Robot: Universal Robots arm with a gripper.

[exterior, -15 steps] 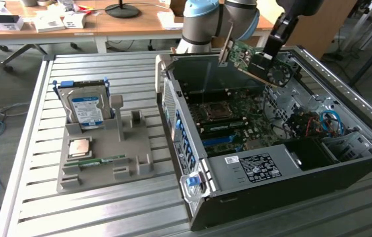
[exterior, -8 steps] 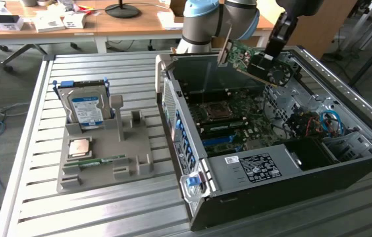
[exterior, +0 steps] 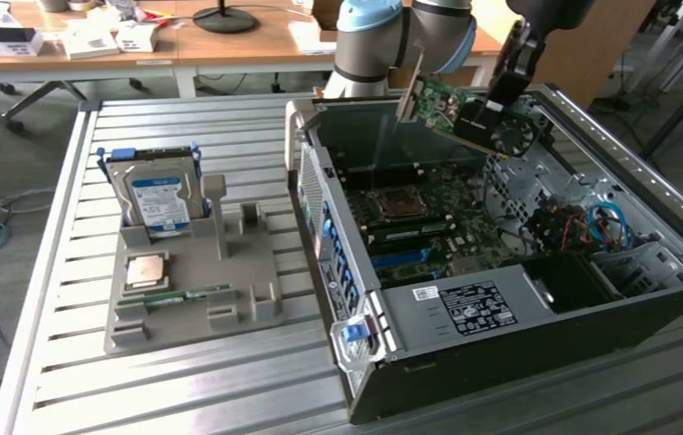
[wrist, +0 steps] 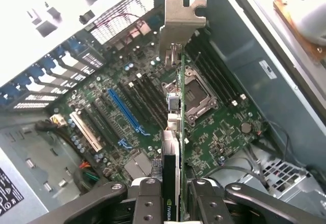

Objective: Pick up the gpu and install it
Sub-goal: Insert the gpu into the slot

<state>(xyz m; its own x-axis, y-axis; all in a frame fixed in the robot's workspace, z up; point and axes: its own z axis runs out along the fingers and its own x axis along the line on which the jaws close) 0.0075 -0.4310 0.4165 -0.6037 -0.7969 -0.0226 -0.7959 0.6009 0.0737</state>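
The gpu (exterior: 456,113) hangs tilted above the open computer case (exterior: 463,317), over its back half, clear of the motherboard (exterior: 432,222). My gripper (exterior: 501,101) is shut on the card's upper edge. In the wrist view the gpu (wrist: 175,127) is seen edge-on, with its silver end bracket (wrist: 182,16) at the far end, and my gripper (wrist: 173,191) clamps it between the black fingers (wrist: 147,198). Below it lies the motherboard (wrist: 219,132) with a long blue slot (wrist: 125,113) and the CPU socket (wrist: 196,96).
On the slatted metal table (exterior: 63,362), a grey holder tray (exterior: 245,272) at the exterior view's left carries a blue-labelled hard drive (exterior: 160,195), a CPU (exterior: 149,270) and a green memory stick (exterior: 187,294). Cables (exterior: 595,227) and a drive cage fill the case's right side.
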